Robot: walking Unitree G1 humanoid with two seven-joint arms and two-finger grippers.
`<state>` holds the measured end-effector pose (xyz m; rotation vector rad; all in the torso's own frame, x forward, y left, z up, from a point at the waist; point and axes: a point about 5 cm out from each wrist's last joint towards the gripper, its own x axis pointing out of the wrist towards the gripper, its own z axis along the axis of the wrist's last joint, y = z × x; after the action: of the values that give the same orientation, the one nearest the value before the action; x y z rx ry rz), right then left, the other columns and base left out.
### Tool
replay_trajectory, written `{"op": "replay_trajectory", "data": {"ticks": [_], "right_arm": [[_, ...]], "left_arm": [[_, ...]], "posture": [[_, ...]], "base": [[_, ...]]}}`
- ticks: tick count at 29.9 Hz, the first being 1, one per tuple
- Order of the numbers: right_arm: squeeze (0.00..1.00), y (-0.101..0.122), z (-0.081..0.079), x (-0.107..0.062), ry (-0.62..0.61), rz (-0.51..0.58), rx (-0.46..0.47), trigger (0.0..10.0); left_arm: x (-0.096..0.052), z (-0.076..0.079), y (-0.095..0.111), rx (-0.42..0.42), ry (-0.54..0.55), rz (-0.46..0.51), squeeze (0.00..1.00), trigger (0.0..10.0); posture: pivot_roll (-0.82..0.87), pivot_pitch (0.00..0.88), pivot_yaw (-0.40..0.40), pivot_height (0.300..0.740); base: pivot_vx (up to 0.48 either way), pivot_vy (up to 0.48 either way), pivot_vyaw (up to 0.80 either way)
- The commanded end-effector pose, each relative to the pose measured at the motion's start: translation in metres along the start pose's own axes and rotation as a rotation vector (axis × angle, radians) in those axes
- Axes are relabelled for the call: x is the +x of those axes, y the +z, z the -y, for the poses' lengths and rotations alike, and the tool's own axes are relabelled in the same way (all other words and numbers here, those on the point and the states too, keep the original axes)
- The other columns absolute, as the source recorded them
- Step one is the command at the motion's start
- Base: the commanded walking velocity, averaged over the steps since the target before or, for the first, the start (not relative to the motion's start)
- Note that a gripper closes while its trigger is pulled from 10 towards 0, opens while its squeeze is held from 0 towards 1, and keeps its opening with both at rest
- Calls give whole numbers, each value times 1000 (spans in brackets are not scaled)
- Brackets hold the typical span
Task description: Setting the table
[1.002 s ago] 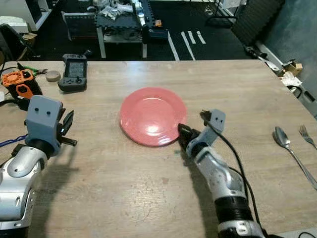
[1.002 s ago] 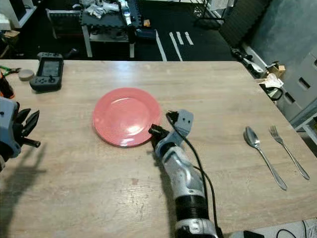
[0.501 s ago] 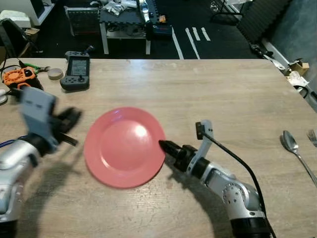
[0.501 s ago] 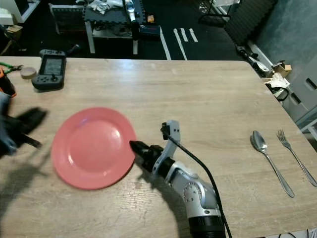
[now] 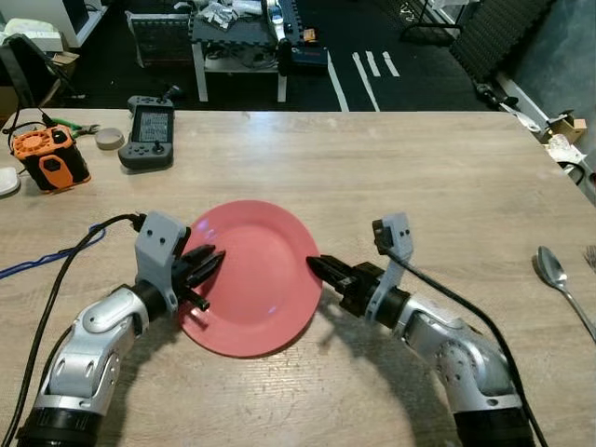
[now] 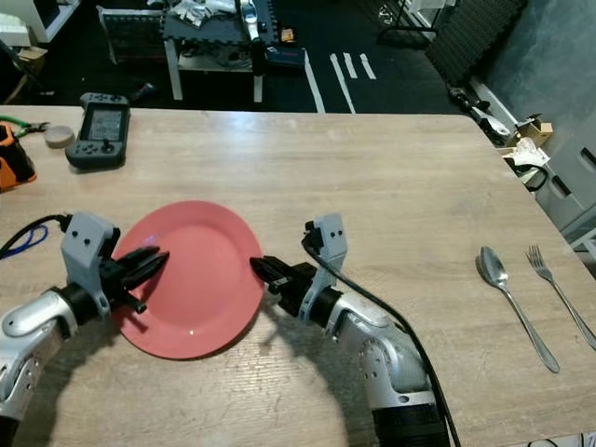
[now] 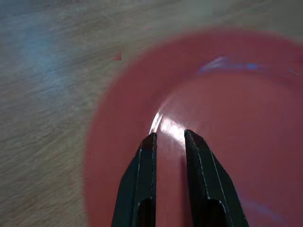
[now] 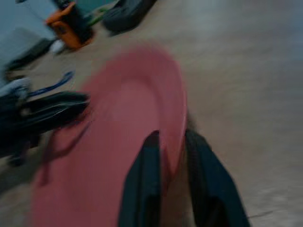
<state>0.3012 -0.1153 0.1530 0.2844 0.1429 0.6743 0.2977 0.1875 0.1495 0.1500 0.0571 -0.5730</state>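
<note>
My right gripper (image 5: 318, 267) jaws pinch the red plate (image 5: 251, 276) rim at frame centre; my left gripper (image 5: 210, 266) jaws, slightly spread, hover over its opposite side.

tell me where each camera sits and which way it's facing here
Left eye view: on the head, looking forward and down at the wooden table; both silver arms, left claw and right claw flank the red plate.
Right eye view: same scene; spoon and fork on the robot's right.
Left wrist view: along the left claw's fingers, over the plate.
Right wrist view: along the right claw's fingers, straddling the plate's rim.
All views share the plate.
</note>
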Motion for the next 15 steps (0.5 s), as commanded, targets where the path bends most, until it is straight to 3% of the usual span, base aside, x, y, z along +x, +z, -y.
{"op": "replay_trajectory", "data": {"ticks": [1, 6, 7, 11, 15], "right_arm": [[1000, -2, 9, -2, -77, 14, -12, 10000], [1000, 3, 16, -2, -152, 65, -7, 10000], [0, 4, 16, -2, -157, 77, -4, 10000], [0, 11, 19, -5, -191, 123, 4, 10000], [0, 19, 27, -10, -234, 197, 57, 10000]], "left_arm": [[-4, 1, 2, 67, -10, -2, 0, 10000], [-10, -2, 1, 87, 5, 3, 0, 10000], [-12, -3, -4, 70, 15, -6, 0, 10000], [-15, -1, -3, 68, 48, 17, 0, 10000], [-28, -1, 21, 225, 135, 101, 0, 10000]], "posture": [[52, 75, 39, 740], [61, 77, 39, 740], [57, 77, 38, 740], [45, 80, 38, 740], [53, 85, 31, 740]], "base": [[0, 0, 0], [0, 0, 0], [0, 0, 0], [0, 0, 0], [0, 0, 0]]}}
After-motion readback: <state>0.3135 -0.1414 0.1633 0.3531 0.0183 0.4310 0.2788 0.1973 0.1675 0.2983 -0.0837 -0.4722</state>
